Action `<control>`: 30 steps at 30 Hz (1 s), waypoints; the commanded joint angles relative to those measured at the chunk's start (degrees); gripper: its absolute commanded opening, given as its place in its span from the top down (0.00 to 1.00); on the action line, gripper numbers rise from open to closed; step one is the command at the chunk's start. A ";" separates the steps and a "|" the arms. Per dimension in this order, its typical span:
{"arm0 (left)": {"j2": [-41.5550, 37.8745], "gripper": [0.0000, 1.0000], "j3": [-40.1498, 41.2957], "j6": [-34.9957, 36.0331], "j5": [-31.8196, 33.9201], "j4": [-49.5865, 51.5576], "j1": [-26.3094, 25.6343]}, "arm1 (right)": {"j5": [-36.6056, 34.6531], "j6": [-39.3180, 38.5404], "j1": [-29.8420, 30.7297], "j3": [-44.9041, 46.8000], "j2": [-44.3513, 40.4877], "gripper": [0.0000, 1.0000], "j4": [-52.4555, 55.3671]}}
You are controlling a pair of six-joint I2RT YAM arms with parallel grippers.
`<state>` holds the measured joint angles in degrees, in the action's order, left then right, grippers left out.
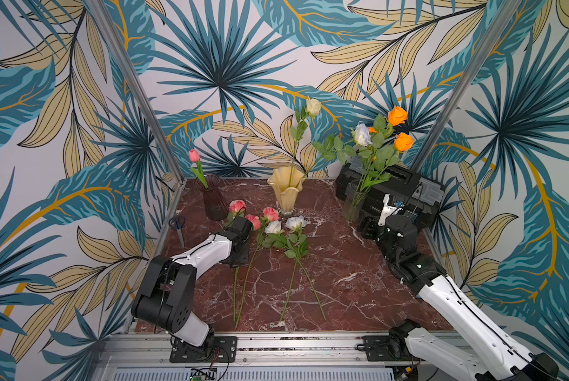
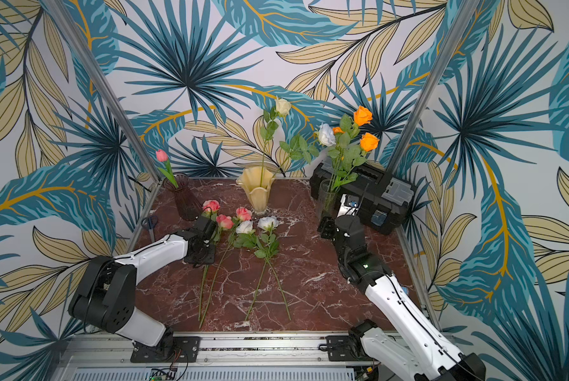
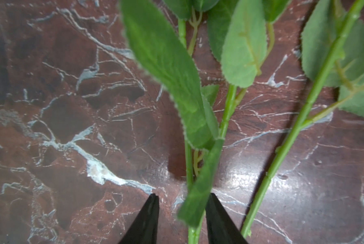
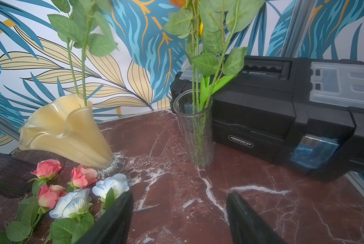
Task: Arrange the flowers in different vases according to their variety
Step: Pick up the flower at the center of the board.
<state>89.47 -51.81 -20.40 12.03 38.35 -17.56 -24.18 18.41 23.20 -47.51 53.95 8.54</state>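
Observation:
Three pink roses (image 1: 237, 206) and two white roses (image 1: 295, 223) lie on the marble table, stems toward the front. My left gripper (image 3: 183, 196) points down over the leftmost pink rose's stem (image 3: 194, 232); its jaws stand apart, with the stem and a leaf between them. The dark purple vase (image 1: 214, 201) holds a pink bud (image 1: 194, 155). Two white roses (image 1: 313, 106) stand in the cream ruffled vase (image 1: 286, 191). Orange roses (image 1: 397, 115) fill the clear cylinder (image 1: 355, 201). My right gripper (image 4: 181, 194) hangs open and empty before that cylinder (image 4: 196, 135).
A black toolbox (image 1: 392, 188) sits at the back right, right behind the cylinder. Blue-handled scissors (image 1: 177, 224) lie by the table's left edge. Metal frame posts (image 1: 138, 89) rise at both back corners.

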 commanded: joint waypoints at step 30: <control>1.09 0.64 0.80 -6.15 -2.47 5.47 4.64 | -1.92 -1.30 0.20 1.01 -1.40 0.26 1.31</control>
<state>92.12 -53.01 -25.93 10.68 41.23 -13.28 -25.08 17.91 23.20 -47.48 53.34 9.32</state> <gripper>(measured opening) 0.363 0.741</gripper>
